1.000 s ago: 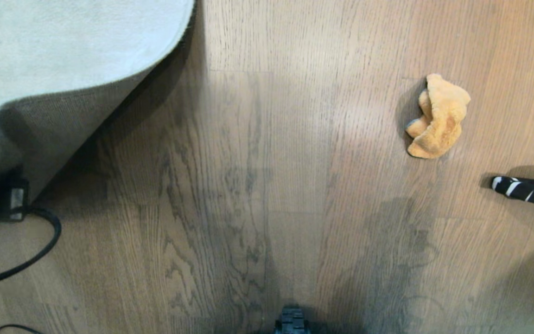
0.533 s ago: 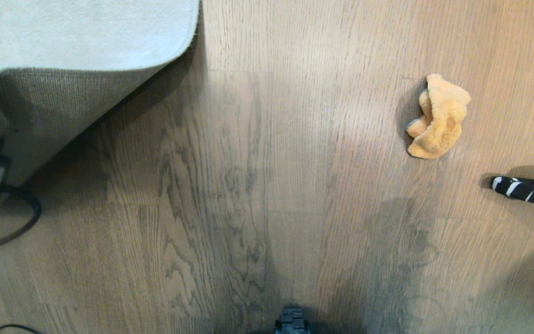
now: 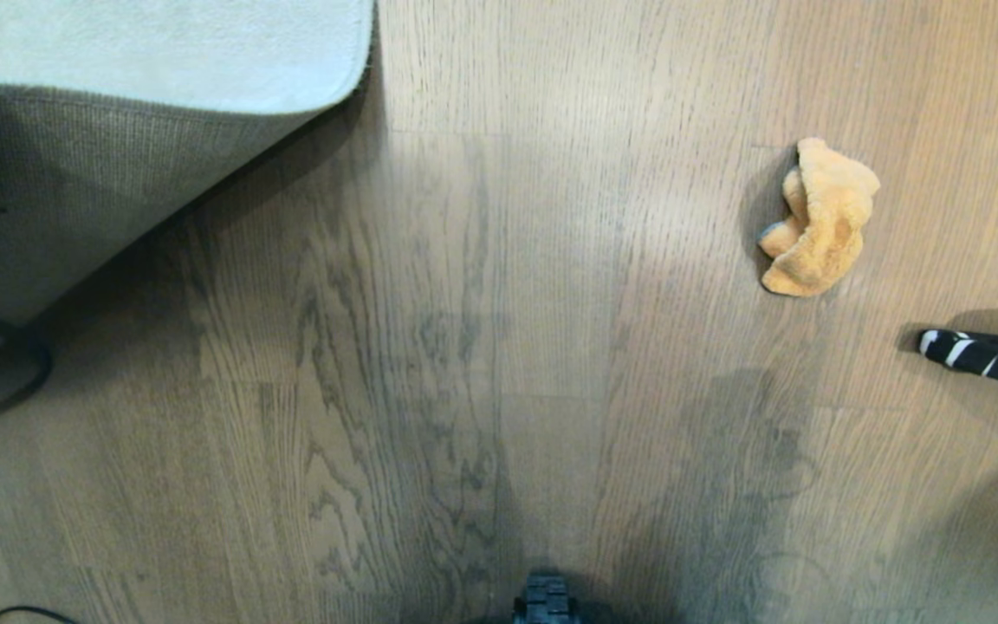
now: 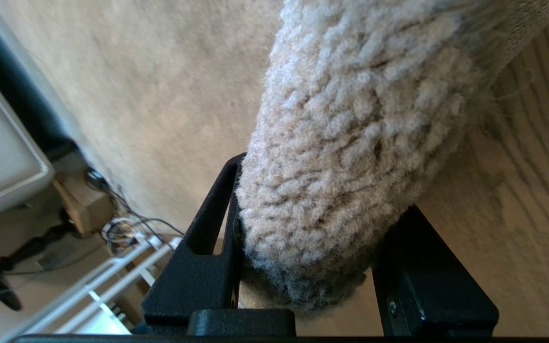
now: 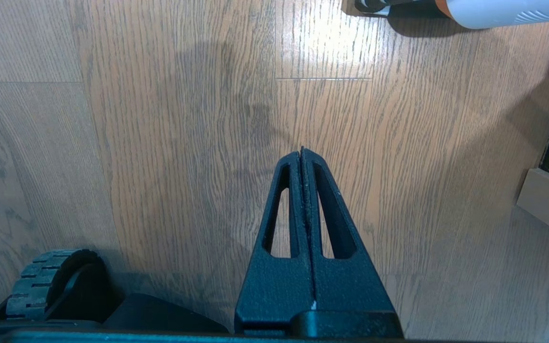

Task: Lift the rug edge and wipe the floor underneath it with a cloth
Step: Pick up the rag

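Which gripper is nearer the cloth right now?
Right. The right gripper hangs shut over bare floor near that side; the left gripper clamps the rug, far from the cloth.

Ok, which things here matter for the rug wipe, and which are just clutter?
Job:
- rug, corner held up by left gripper
- floor
- cloth, lying untouched
- right gripper, shut, empty

Lying about:
- striped object
- black cable
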